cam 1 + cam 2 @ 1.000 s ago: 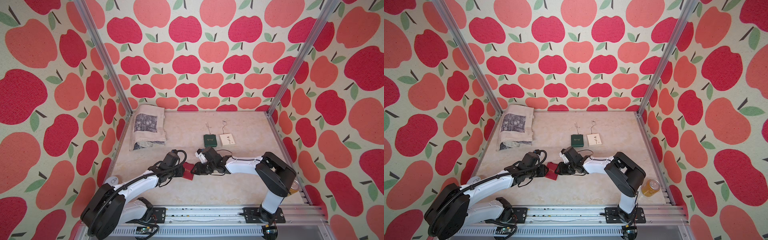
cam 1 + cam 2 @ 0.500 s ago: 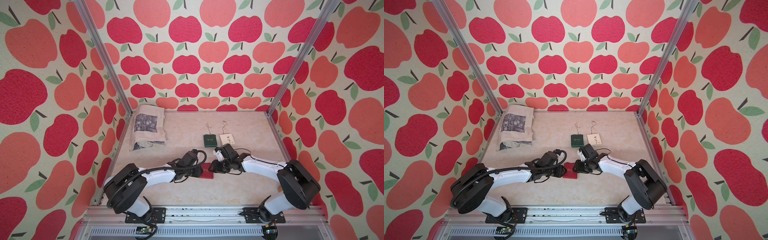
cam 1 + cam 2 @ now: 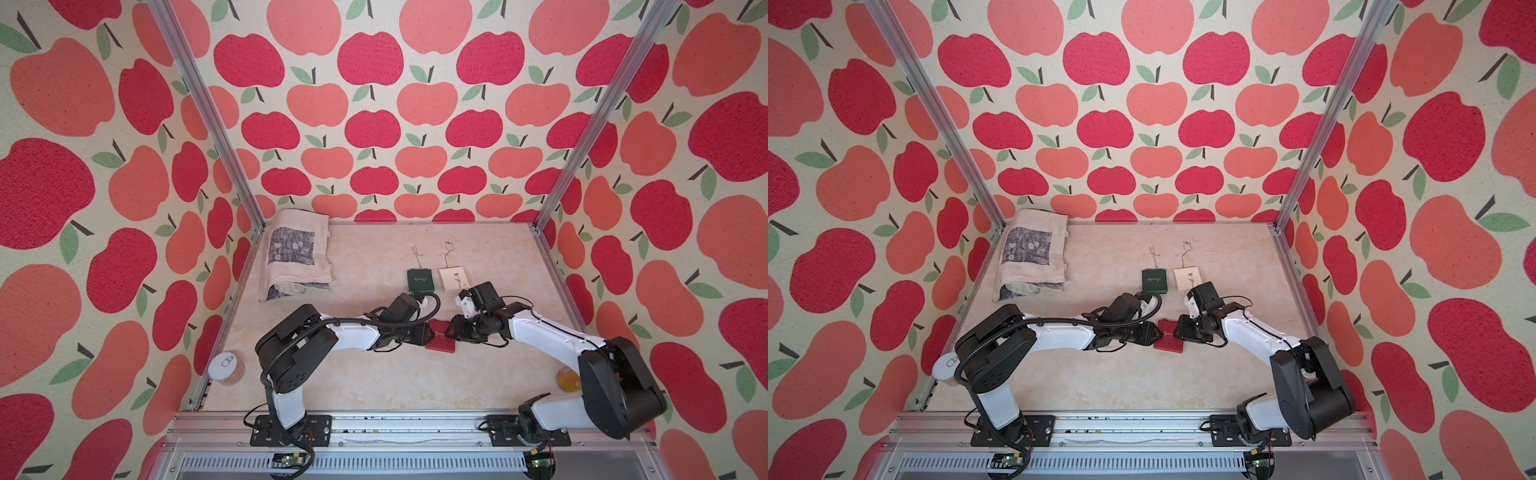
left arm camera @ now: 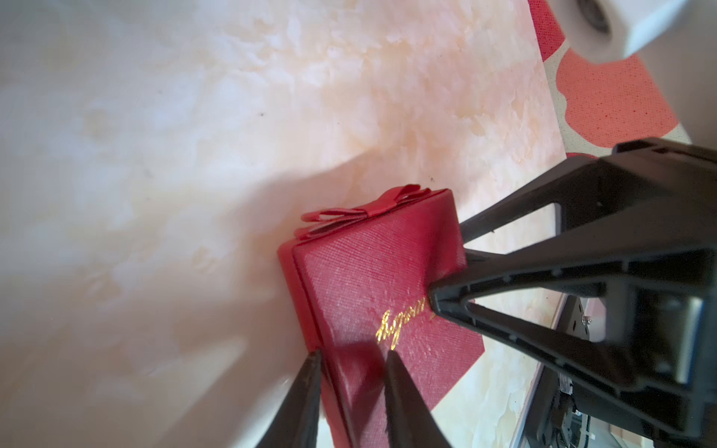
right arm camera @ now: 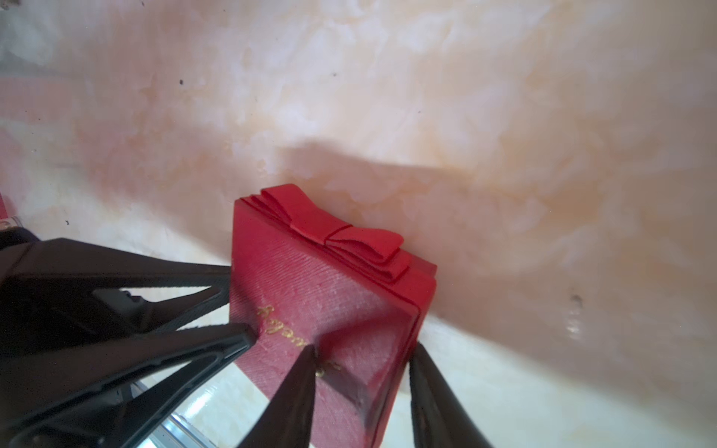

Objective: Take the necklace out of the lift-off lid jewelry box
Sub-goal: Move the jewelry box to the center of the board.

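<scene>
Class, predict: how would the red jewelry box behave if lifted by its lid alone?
The red box looks stiff: crisp edges. A seam runs round its side, so the lid may come away alone. Its textured covering probably resists slipping.

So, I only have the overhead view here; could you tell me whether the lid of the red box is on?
Observer: Yes; the right wrist view shows the lid closed on the red box, seam shut.
Operator: Thank you. And the grip?
Observer: The left wrist view shows the left gripper straddling the box's edge, one finger on the lid, one on the underside.
Operator: Any decoration?
Observer: A red bow on one side wall.
</scene>
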`<state>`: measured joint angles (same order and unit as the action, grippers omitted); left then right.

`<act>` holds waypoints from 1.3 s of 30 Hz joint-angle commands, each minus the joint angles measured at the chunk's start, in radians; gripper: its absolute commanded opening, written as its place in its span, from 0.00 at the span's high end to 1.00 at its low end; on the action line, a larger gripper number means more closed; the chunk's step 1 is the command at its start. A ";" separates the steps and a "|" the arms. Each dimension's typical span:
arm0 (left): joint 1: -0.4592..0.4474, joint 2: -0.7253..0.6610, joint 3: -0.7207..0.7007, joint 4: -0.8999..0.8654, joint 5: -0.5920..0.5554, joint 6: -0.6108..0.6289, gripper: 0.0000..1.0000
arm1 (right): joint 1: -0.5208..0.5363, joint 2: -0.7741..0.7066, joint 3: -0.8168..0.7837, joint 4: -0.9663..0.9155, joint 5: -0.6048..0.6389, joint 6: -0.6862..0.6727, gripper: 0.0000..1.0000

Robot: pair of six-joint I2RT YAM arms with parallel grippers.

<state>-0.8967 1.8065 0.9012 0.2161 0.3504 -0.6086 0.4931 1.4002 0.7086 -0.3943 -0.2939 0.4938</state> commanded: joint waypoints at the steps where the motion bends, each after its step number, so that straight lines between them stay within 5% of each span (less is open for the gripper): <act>1: -0.014 0.012 0.021 -0.055 0.017 0.028 0.64 | -0.015 0.006 0.008 -0.011 -0.036 -0.046 0.59; 10: -0.010 -0.114 -0.025 -0.108 -0.074 0.082 0.47 | -0.030 0.026 0.065 -0.068 -0.021 -0.096 0.57; 27: 0.069 -0.271 -0.096 -0.115 -0.130 0.146 0.42 | -0.025 -0.159 0.097 -0.202 0.123 -0.126 0.48; 33: 0.118 -0.366 -0.144 -0.108 -0.176 0.176 0.41 | 0.029 -0.214 0.134 -0.282 0.231 -0.139 0.34; 39: 0.168 -0.419 -0.179 -0.121 -0.172 0.194 0.39 | 0.105 -0.170 0.152 -0.280 0.299 -0.054 0.09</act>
<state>-0.7403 1.4094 0.7410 0.1070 0.1944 -0.4469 0.5735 1.2057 0.8394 -0.6399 -0.0521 0.3958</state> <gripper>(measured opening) 0.606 0.892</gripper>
